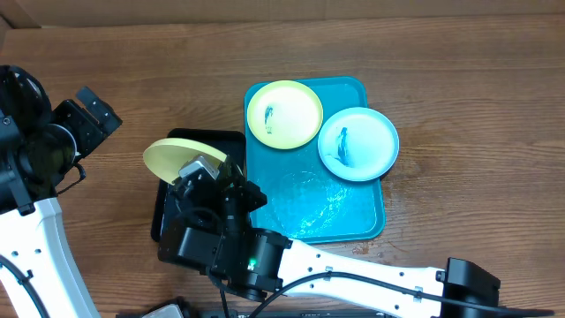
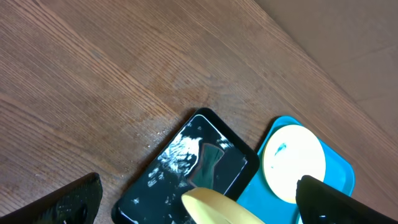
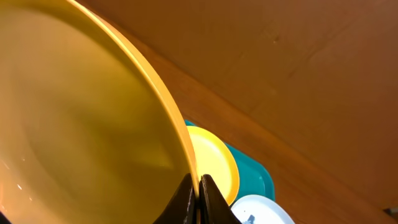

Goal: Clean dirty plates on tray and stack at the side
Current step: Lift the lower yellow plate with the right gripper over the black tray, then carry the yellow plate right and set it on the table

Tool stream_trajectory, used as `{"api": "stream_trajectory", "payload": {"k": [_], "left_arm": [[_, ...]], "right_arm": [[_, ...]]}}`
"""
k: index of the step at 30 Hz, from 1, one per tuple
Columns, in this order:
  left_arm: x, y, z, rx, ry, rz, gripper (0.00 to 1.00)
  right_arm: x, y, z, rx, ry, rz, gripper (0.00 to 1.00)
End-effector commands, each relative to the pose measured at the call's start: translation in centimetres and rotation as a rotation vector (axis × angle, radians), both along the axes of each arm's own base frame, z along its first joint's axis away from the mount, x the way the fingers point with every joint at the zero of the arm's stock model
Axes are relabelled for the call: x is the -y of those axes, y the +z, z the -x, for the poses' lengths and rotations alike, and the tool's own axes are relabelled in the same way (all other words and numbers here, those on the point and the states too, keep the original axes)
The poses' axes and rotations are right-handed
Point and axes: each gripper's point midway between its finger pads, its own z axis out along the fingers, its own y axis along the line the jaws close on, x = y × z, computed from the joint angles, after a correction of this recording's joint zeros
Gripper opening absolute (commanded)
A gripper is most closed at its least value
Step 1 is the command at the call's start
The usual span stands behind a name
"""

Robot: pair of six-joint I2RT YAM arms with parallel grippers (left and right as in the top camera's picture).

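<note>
yellow plate (image 1: 181,156) held in clenched right gripper (image 3: 198,188), left of tray (image 1: 353,225) | left gripper (image 1: 95,108) released (further left) | green-rimmed plate (image 1: 284,113), blue-rimmed plate (image 1: 357,143) on tray

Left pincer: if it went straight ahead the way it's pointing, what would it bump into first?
Probably the pale yellow plate held up over the black tray; it shows between the fingers of the left pincer. Depth is unclear.

My right arm (image 1: 353,265) and the yellow plate (image 1: 181,156) it holds block the black tray (image 1: 231,143) from above. Yellow-green plate (image 1: 284,113) and blue-rimmed plate (image 1: 357,143) crowd the turquoise tray's (image 1: 366,210) far half. Its near half and the table (image 1: 132,71) on the left are open.
</note>
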Motion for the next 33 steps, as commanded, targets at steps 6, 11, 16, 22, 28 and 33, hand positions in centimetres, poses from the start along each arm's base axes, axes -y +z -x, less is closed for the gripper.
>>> {"api": "stream_trajectory", "payload": {"k": [6, 11, 16, 22, 28, 33], "left_arm": [[0.0, 0.3, -0.1, 0.010, -0.004, -0.003, 1.00], [0.0, 0.3, -0.1, 0.009, -0.004, -0.003, 1.00], [0.0, 0.3, -0.1, 0.009, -0.004, -0.003, 1.00], [0.0, 0.3, -0.1, 0.010, -0.004, -0.003, 1.00], [0.0, 0.3, -0.1, 0.010, -0.004, -0.003, 1.00], [0.0, 0.3, -0.1, 0.009, -0.004, -0.003, 1.00]], "right_arm": [[0.4, 1.2, -0.2, 0.039, -0.029, -0.011, 0.04], [0.4, 1.2, -0.3, 0.039, -0.031, -0.010, 0.04], [0.4, 1.2, -0.3, 0.039, -0.031, -0.011, 0.04], [1.0, 1.2, -1.1, 0.038, -0.059, -0.025, 0.04], [5.0, -3.6, -7.0, -0.262, -0.181, -0.267, 0.04], [7.0, -5.5, -9.6, -0.776, -0.044, -0.620, 0.04]]}}
